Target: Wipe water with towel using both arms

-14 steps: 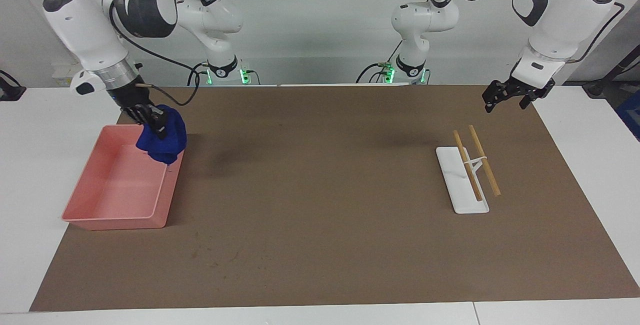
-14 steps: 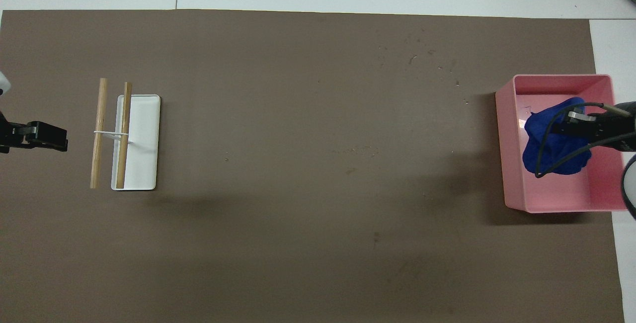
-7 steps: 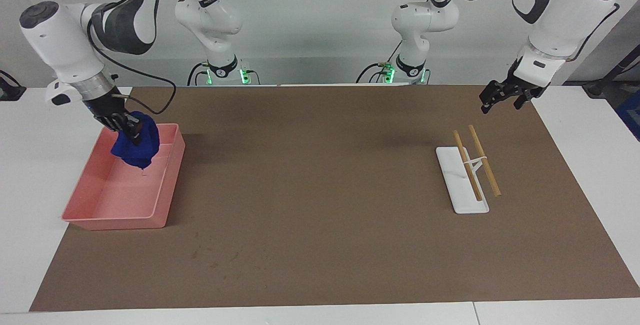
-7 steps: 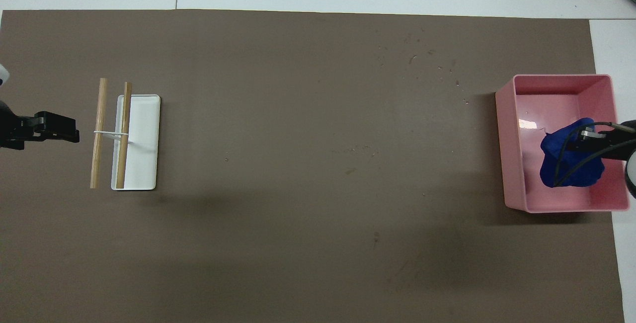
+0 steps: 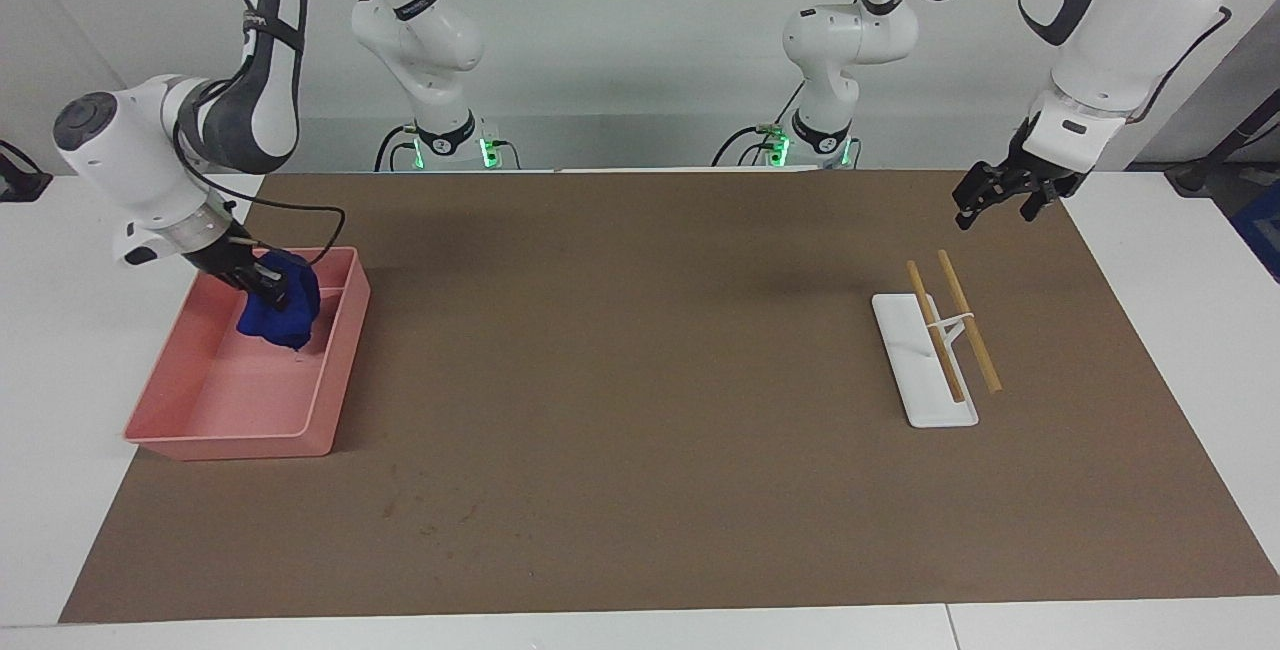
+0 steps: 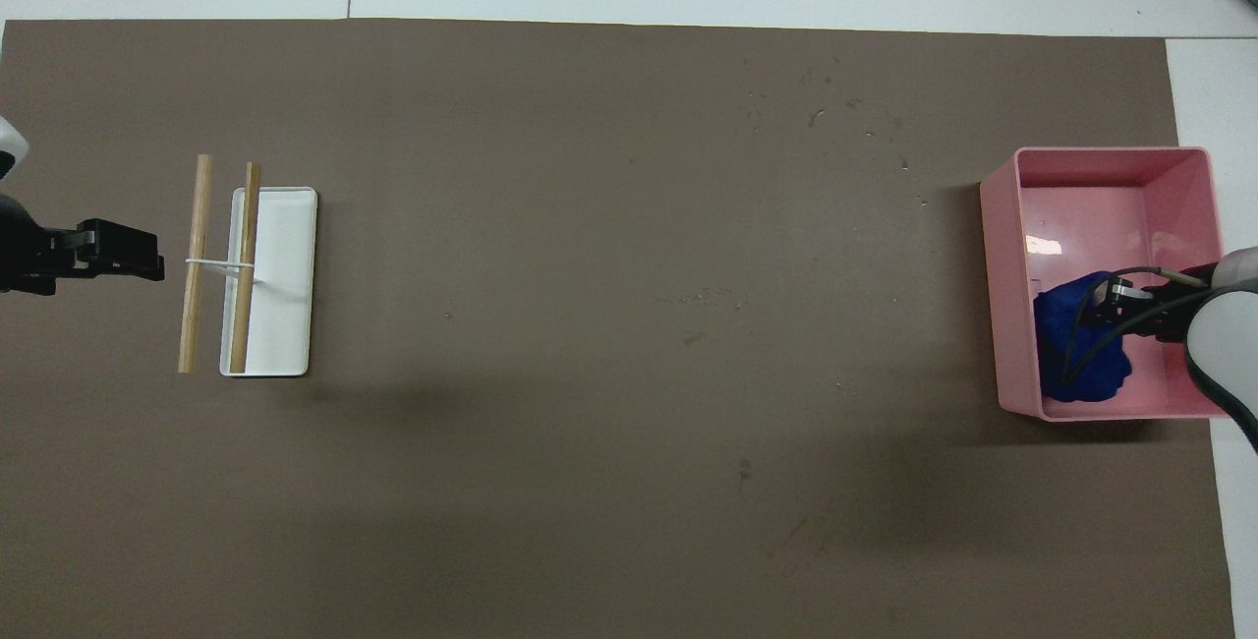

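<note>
At nine o'clock of the worktop (image 5: pixel 640 380) in the facing view, the right gripper (image 5: pixel 268 282) has come down. A second ago it held the towel (image 5: pixel 285 315) up over the rim of the pink tray (image 5: pixel 230 435). Now the towel sits low inside the tray, at the end nearer the robots, with the jaws opening at its top folds. I judge that the gripper is letting go of the towel in the tray.

At three o'clock, the white stand (image 5: pixel 935 400) and the two wooden sticks (image 5: pixel 968 320) lying across it have not moved. At about two o'clock, the left gripper (image 5: pixel 985 198) has crept slightly toward the sticks. It hangs in the air and holds nothing, apparently waiting.

In the overhead view the right arm's wrist and cable cover part of the towel, so I cannot confirm that it is pressed on the tray floor. A pale glint on the floor may be water, but that is not clear. The left jaws are open.
</note>
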Controlling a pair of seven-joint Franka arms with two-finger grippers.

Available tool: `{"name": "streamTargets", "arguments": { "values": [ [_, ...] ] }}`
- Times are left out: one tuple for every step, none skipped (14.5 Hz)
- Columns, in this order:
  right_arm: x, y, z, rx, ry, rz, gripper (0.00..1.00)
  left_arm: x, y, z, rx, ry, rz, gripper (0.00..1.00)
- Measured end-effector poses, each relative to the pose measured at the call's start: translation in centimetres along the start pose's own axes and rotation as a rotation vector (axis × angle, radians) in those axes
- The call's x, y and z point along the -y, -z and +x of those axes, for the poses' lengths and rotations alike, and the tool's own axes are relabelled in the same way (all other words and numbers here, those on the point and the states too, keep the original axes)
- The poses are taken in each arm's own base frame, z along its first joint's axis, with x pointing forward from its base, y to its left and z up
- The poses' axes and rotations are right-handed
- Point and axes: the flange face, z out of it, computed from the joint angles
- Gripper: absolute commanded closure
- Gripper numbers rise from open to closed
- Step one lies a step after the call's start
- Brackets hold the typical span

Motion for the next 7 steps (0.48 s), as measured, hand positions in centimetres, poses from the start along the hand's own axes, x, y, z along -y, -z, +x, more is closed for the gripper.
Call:
{"name": "streamTargets", "arguments": {
  "values": [
    [0.1, 0.5, 0.0, -0.009, 0.002, 0.0, 0.0, -0.1, 0.0, 0.0, 0.0, 0.0, 0.0, 0.0],
    [0.4, 1.2, 0.0, -0.022, 0.008, 0.0, 0.0, -0.2, 0.0, 0.0, 0.0, -0.002, 0.0, 0.0],
    [1.6, 3.2, -0.3, -0.04, 0.037, -0.007, 0.0, -0.5, 0.0, 0.0, 0.0, -0.004, 0.0, 0.0],
    [2.9, 4.9, -0.5, -0.036, 0.073, -0.024, 0.0, -0.6, 0.0, -0.1, 0.0, -0.003, 0.0, 0.0],
    [4.6, 7.0, -0.6, -0.038, 0.112, -0.043, 0.0, -0.6, 0.0, -0.1, 0.0, -0.002, 0.0, 0.0],
    [6.5, 9.1, -0.8, -0.043, 0.154, -0.061, 0.0, -0.7, 0.0, -0.1, 0.0, -0.002, 0.0, 0.0],
    [8.6, 11.1, -1.2, -0.051, 0.195, -0.081, 0.0, -0.7, 0.0, -0.1, 0.0, -0.002, 0.0, 0.0]
  ]
}}
